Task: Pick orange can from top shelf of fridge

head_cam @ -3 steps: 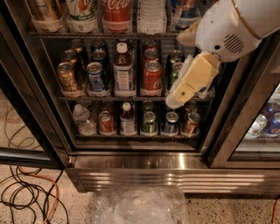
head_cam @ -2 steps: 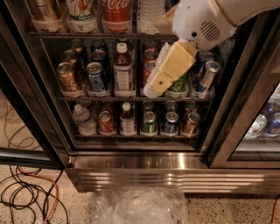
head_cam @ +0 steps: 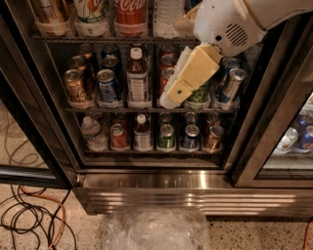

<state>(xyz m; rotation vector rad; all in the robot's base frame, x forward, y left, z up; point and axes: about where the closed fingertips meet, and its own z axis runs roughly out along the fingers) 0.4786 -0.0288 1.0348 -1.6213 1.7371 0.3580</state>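
Observation:
The fridge (head_cam: 146, 180) stands open in front of me, with black frames and a steel base. Its top shelf (head_cam: 112, 38) is a wire rack with clear bins along the top of the view. At its far left, an orange-copper can with pale markings (head_cam: 48, 10) stands in a bin; only its lower part shows. A red Coca-Cola can (head_cam: 130, 13) stands two bins to its right. My gripper (head_cam: 171, 96) hangs from the white arm at the upper right. It points down-left in front of the middle rack, below the top shelf and well right of the orange can.
The middle rack holds a dull gold-brown can (head_cam: 76, 85), blue cans and a bottle (head_cam: 138, 78). The lowest rack holds more cans and bottles. A glass door (head_cam: 274, 122) stands at the right. Cables (head_cam: 34, 215) lie on the floor at left, crumpled clear plastic (head_cam: 156, 229) in front.
The arm and gripper have swung left and slightly up, from the right column of the middle rack to its centre. Nothing in the fridge has moved.

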